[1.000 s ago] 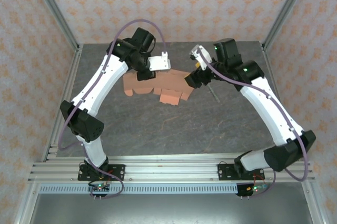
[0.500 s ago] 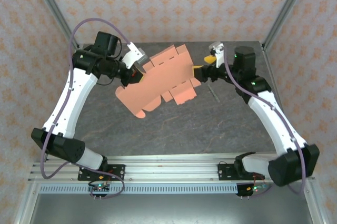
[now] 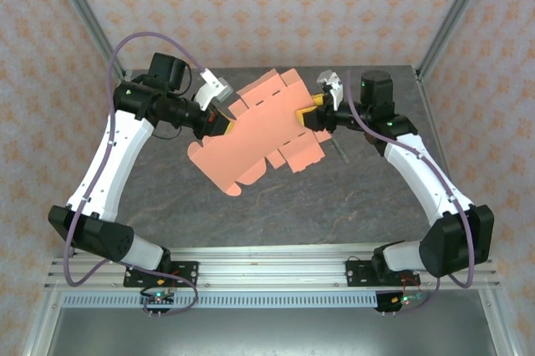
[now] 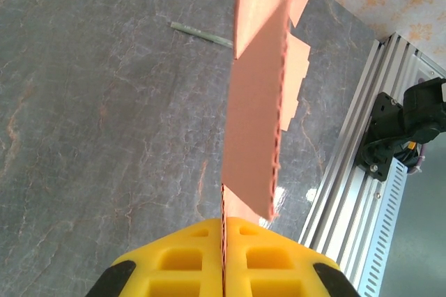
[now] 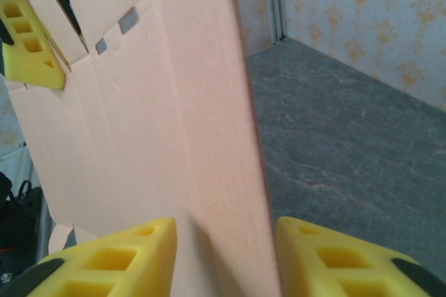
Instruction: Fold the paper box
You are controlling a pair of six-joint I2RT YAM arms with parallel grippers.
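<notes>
The paper box (image 3: pixel 259 126) is a flat salmon-orange die-cut sheet with tabs and notches, held tilted in the air above the grey table (image 3: pixel 276 197). My left gripper (image 3: pixel 224 119) is shut on its left edge. In the left wrist view the sheet (image 4: pixel 254 102) runs edge-on out of the closed yellow pads (image 4: pixel 279 262). My right gripper (image 3: pixel 311 114) is open at the sheet's right edge. In the right wrist view its fingers (image 5: pixel 118 259) stand well apart on either side of the sheet (image 5: pixel 139 102), which passes slantwise through the gap.
A thin grey stick (image 3: pixel 337 149) lies on the table below the right gripper, also seen as the stick (image 4: pixel 202 35). An aluminium rail (image 3: pixel 267 260) runs along the near edge. Patterned walls and frame posts (image 3: pixel 92 30) enclose the table.
The sheet was already held in the air a second ago; the left gripper has raised it a little and turned it. The right gripper has since been closing at the sheet's right edge.
</notes>
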